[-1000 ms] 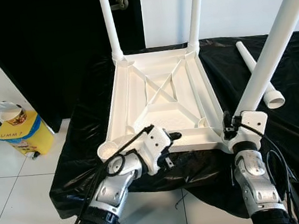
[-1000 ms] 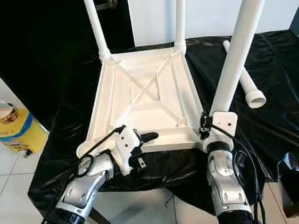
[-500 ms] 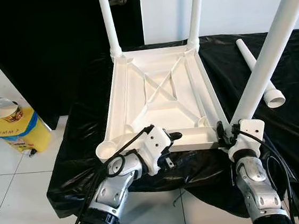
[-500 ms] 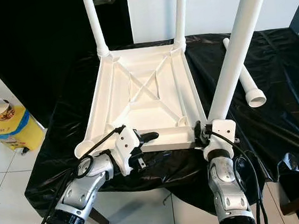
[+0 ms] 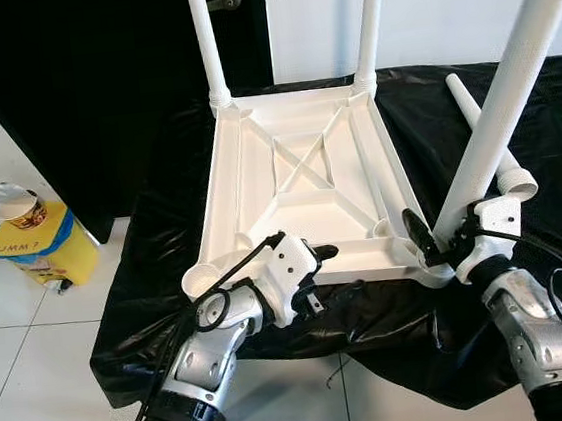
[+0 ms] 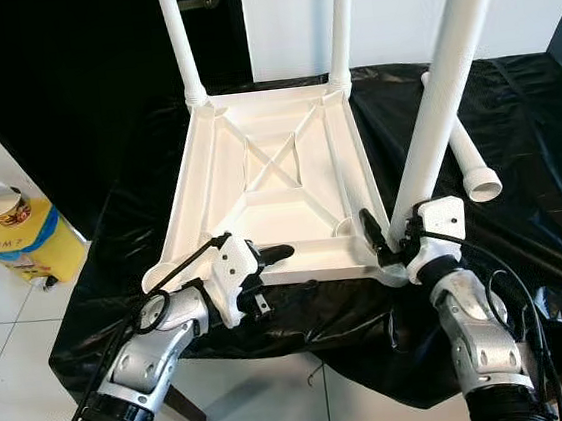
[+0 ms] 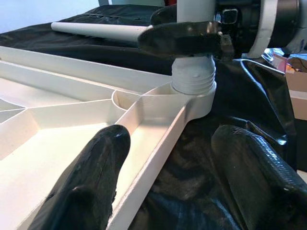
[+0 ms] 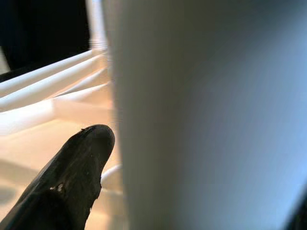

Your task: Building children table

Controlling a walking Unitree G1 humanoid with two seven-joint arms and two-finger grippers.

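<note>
The upturned white tabletop takes the middle of the black-draped counter, its ribbed underside open from above between raised side rims and a crossed brace. Two upright legs fence the far corners; the gap between them is free. At the near right corner a third leg leans up and rightward, with the right gripper clamped round its base, blocking that corner. The left gripper straddles the near rim, jaws parted, one finger inside the tray. The near left corner socket is open. A loose leg lies on the counter's right side. On the floor to the left stands a yellow bin.
</note>
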